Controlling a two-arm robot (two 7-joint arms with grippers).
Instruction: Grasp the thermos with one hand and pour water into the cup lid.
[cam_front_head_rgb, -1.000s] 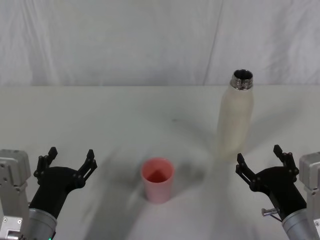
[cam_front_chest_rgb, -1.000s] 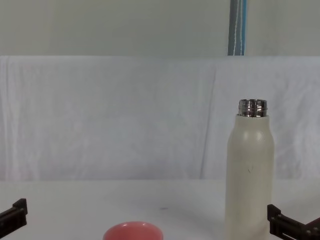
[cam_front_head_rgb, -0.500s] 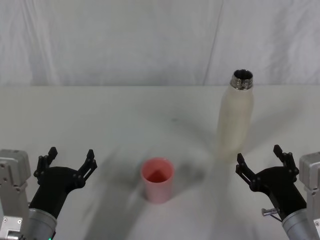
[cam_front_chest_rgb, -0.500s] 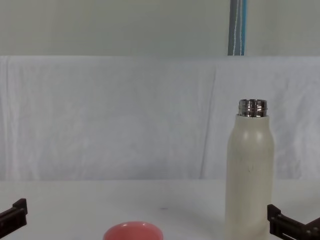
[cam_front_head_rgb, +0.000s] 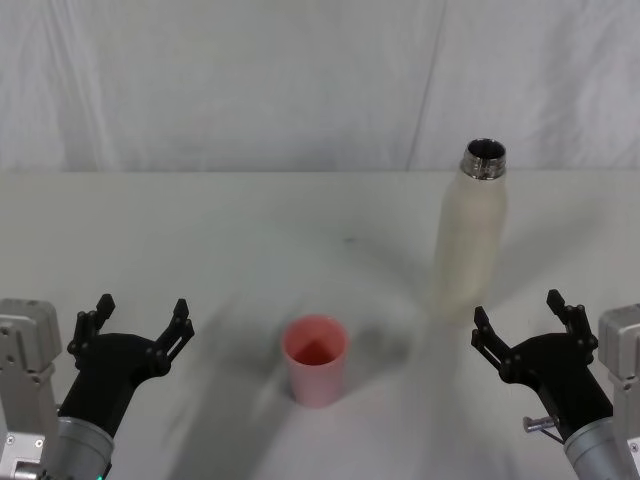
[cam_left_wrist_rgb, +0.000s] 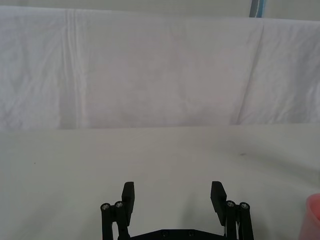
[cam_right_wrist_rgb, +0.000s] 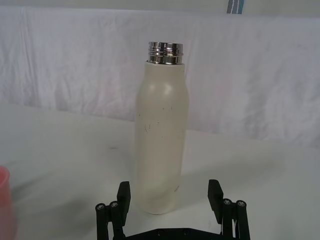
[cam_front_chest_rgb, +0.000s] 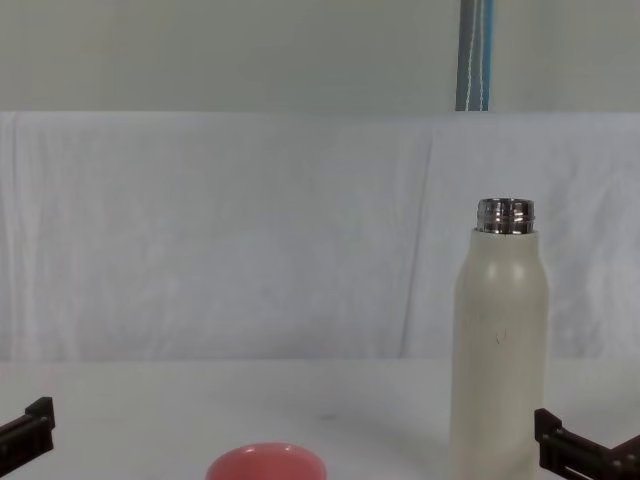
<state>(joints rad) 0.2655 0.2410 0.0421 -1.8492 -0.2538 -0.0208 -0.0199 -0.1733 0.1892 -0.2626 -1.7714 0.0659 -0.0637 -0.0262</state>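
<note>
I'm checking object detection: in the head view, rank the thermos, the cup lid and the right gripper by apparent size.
1 and 2. thermos and right gripper look similar, so I won't rank them.
3. cup lid, clearly smallest.

head: high, downward | chest: low, level | both share thermos (cam_front_head_rgb: 470, 240)

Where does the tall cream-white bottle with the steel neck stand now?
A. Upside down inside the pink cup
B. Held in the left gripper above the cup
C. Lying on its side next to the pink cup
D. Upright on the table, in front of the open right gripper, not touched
D: the tall cream-white thermos with the threaded steel neck stands upright on the table, beyond the open right gripper, apart from its fingers.
</note>
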